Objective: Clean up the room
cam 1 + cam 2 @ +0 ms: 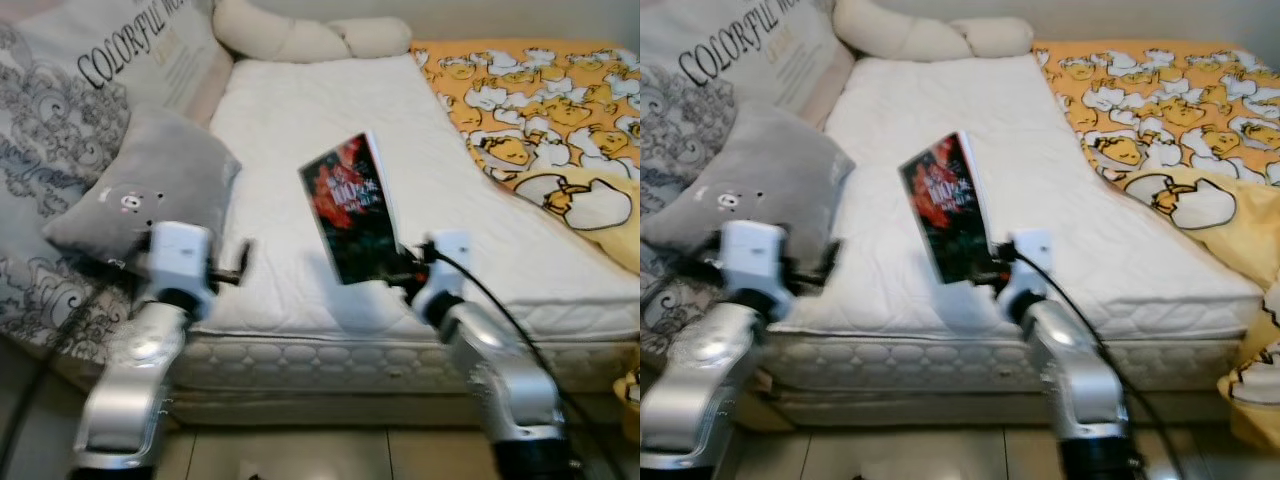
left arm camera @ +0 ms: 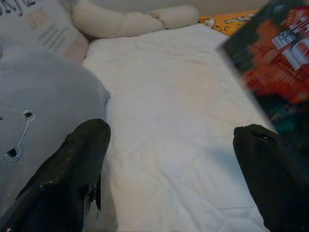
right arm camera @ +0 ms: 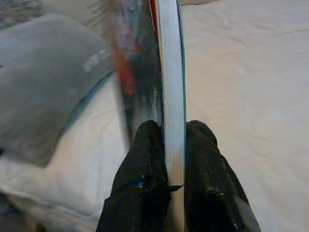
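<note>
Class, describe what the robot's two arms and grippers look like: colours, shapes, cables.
Both arms are rounded, glossy silver shells, each with a boxy white wrist block. The left arm has black cables beside it; a black cable loops along the right arm. The left gripper and right gripper each have two thick, matte black fingers.

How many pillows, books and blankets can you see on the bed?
Pillows: 3, a grey bear pillow, a cream knotted pillow and a big printed pillow
Books: 1, the book in the right end effector
Blankets: 1, a yellow blanket
Total: 5
</note>
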`<state>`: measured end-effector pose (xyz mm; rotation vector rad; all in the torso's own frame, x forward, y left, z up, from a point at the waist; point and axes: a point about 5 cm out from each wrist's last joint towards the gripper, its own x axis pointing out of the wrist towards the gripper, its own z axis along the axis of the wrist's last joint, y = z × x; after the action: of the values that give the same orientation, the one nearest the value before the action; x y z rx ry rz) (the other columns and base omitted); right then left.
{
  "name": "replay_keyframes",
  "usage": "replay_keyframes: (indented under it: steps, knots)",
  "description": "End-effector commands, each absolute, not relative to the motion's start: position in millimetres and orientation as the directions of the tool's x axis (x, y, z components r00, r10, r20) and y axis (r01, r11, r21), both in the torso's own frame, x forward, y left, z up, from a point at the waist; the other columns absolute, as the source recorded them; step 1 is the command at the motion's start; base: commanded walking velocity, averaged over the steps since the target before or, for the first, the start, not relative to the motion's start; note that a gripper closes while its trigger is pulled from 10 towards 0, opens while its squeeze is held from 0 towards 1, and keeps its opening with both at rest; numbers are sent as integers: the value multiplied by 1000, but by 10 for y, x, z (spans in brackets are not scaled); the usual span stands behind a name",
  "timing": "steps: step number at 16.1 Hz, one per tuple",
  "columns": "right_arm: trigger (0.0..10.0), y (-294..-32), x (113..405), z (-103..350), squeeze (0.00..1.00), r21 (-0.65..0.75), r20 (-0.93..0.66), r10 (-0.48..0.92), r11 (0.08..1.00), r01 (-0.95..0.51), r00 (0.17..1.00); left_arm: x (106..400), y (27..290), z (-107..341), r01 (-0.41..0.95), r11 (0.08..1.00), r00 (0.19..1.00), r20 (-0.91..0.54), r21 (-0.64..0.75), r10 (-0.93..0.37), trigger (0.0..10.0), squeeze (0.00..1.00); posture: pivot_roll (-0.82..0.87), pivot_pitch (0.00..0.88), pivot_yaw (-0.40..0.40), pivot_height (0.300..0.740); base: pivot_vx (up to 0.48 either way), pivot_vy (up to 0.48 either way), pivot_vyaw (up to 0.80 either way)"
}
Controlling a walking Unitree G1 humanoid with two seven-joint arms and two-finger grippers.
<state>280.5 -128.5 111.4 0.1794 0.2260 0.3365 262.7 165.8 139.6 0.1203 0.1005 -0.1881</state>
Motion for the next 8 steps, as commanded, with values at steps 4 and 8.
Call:
replay_keyframes:
  steps: [4,8]
  knots:
    - [10000,-1216,2835,1211,0,212,-135,364,919,-333,921,2629,1767,1406,161,979,982,-115,126,-147,10000,0,47,0,13,740,300,0,0]
    - [10000,-1172,2826,1217,0,172,-134,397,912,-374,908,2618,1766,1401,161,979,983,-113,124,-147,10000,0,48,0,9,740,318,0,0]
